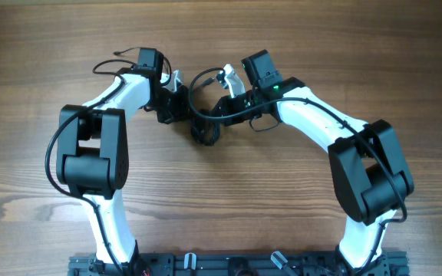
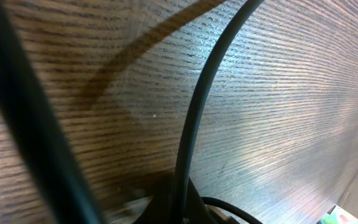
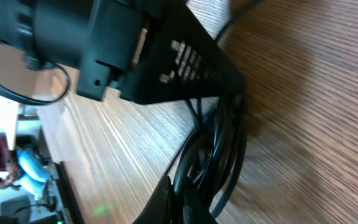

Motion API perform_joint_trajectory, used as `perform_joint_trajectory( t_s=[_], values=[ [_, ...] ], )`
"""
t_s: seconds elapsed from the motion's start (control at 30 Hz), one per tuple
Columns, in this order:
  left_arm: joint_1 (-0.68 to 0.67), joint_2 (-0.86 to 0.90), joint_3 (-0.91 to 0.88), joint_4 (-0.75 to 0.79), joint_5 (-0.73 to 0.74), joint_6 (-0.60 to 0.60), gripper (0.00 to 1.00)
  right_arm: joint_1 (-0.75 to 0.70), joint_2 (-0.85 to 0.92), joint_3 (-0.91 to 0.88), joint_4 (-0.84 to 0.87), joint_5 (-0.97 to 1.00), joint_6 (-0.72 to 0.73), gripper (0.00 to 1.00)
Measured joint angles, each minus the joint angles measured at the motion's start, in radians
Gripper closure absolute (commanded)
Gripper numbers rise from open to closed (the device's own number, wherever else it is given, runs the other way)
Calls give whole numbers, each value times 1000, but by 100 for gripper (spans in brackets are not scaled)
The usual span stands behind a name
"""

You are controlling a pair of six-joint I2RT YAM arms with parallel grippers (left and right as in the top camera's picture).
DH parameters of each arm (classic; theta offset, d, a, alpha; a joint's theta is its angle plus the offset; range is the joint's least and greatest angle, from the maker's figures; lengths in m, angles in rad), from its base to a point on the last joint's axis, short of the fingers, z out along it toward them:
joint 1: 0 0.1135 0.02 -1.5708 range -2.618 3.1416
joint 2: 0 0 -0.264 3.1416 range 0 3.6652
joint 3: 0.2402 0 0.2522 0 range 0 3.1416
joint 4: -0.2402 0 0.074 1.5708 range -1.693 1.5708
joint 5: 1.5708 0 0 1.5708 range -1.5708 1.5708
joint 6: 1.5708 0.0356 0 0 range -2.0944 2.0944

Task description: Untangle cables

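Note:
A tangled bundle of thin black cables [image 1: 204, 132] lies at the table's far middle, between my two grippers. The right arm's own cable loops up behind it [image 1: 198, 79]. My left gripper [image 1: 179, 106] is at the bundle's left side. In the left wrist view its jaws [image 2: 182, 208] sit at the bottom edge, shut, with a curved arm cable [image 2: 194, 112] passing in front of them. My right gripper [image 1: 216, 115] is at the bundle's right side. In the right wrist view its jaws [image 3: 182, 208] are shut on several looped strands [image 3: 219, 149]. A small plug end shows near my right gripper in the overhead view.
The wooden table [image 1: 44, 61] stretches out on all sides. The left gripper's black body [image 3: 166, 68] sits close above the bundle in the right wrist view. Thicker arm cables [image 1: 52, 153] hang along both arms. A dark rail [image 1: 229, 264] runs along the front edge.

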Motion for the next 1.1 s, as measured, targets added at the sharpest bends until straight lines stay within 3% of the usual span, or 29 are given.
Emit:
perform_joint_trajectory(
  t_s=[0.3,0.43,0.8,1.03,1.1],
  values=[
    [0,0,-1,0,0,-2,96,-92,2,0,144,-280,36,96],
    [-2,-1,-1,0,0,-5,96,-135,2,0,135,-303,58,96],
    [-5,-1,-2,0,0,-5,96,-145,2,0,-162,230,272,96],
    [-19,-1,-2,1,1,-5,96,-140,5,0,-309,565,576,96],
    [-19,-1,-2,1,1,-5,96,-138,6,0,-330,591,635,86]
  ],
)
